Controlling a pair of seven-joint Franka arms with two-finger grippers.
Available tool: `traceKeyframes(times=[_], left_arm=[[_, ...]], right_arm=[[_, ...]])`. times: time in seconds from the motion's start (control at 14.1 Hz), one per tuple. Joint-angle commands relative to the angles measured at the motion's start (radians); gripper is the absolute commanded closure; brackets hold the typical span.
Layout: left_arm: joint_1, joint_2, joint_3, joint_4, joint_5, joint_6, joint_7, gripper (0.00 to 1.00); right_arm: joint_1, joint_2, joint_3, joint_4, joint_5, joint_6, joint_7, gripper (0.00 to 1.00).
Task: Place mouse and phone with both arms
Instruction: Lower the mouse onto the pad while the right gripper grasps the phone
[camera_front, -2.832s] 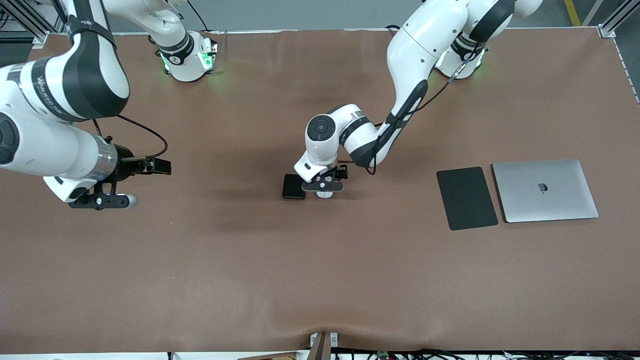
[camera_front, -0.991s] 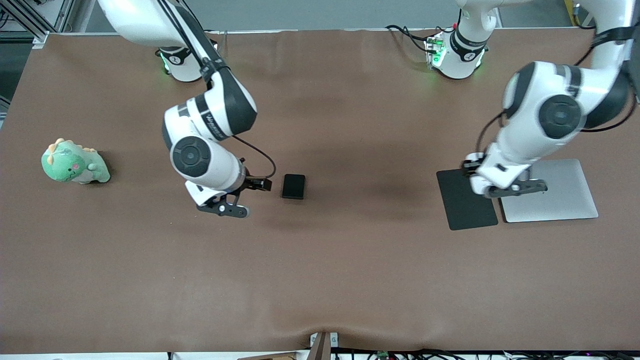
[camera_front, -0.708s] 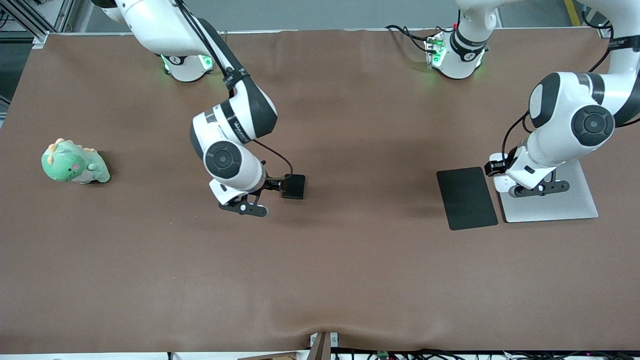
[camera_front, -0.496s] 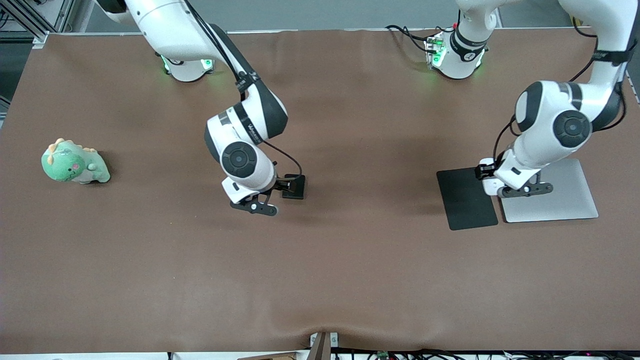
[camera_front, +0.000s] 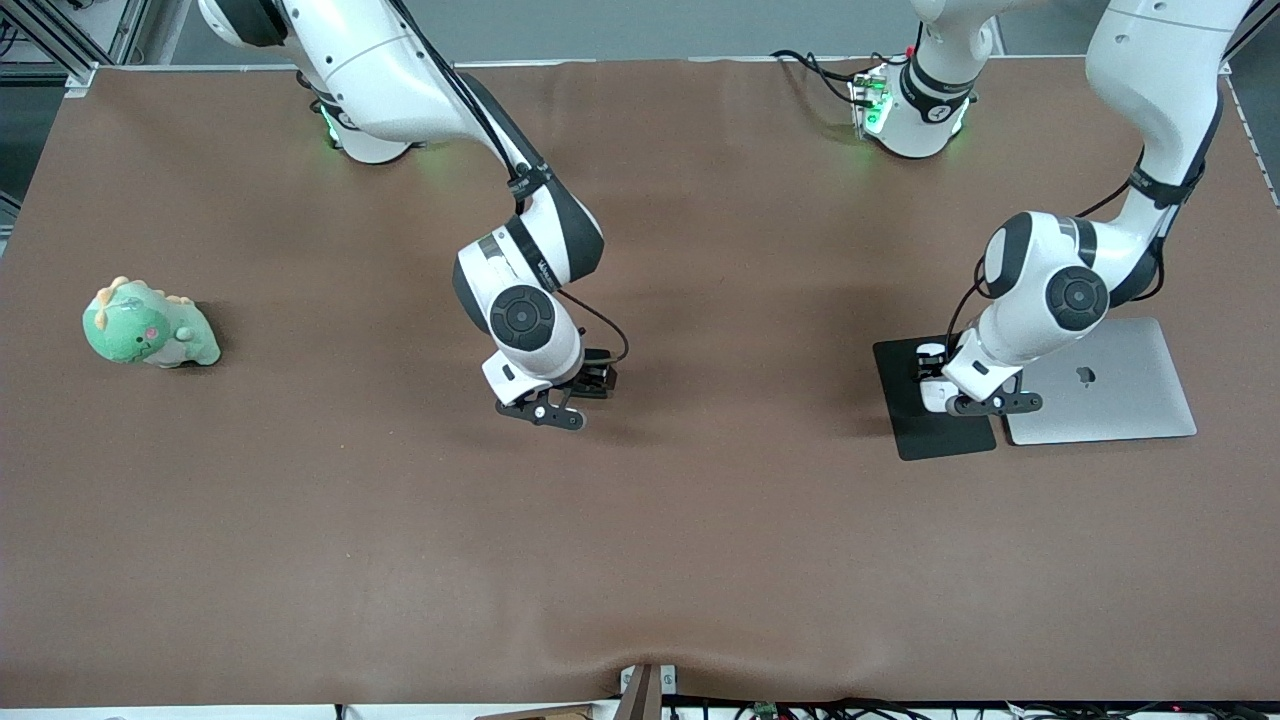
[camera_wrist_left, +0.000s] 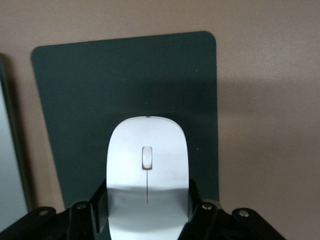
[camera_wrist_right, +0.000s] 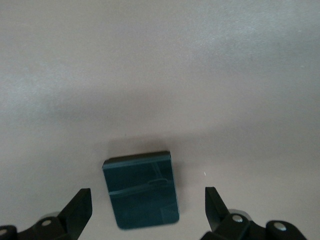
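Observation:
In the left wrist view the white mouse (camera_wrist_left: 147, 170) sits between my left gripper's (camera_wrist_left: 147, 220) fingers, which are shut on its sides. It hangs over the black mouse pad (camera_wrist_left: 125, 95). In the front view my left gripper (camera_front: 985, 403) is over the edge of the mouse pad (camera_front: 915, 430) next to the laptop. The black phone (camera_wrist_right: 141, 190) lies flat on the table. My right gripper (camera_wrist_right: 147, 207) is open just above it, one finger on each side, not touching. In the front view my right gripper (camera_front: 545, 410) covers most of the phone.
A closed silver laptop (camera_front: 1110, 390) lies beside the mouse pad toward the left arm's end; its edge shows in the left wrist view (camera_wrist_left: 7, 165). A green dinosaur toy (camera_front: 148, 328) sits near the right arm's end of the brown table (camera_front: 640, 560).
My right arm has swung in from its end of the table to over the phone. My left arm has carried the mouse from the table's middle to over the mouse pad.

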Motion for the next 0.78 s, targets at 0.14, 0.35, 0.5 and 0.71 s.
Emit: traceKeyframes(times=[0.14, 0.35, 0.5, 0.71], left_arm=[[0.013, 0.067, 0.004, 0.064, 0.093, 0.015, 0.004, 0.90], [0.015, 0.103, 0.007, 0.099, 0.101, 0.015, 0.003, 0.71], [0.010, 0.132, 0.009, 0.130, 0.104, 0.015, 0.006, 0.38], [0.013, 0.130, 0.007, 0.165, 0.113, 0.006, 0.003, 0.00]], right_arm=[[0.012, 0.011, 0.015, -0.051, 0.010, 0.090, 0.017, 0.00], [0.020, 0.022, 0.021, -0.074, 0.011, 0.116, 0.018, 0.00], [0.030, 0.022, 0.023, -0.101, 0.011, 0.155, 0.018, 0.00], [0.043, 0.026, 0.032, -0.104, 0.013, 0.166, 0.063, 0.00]])
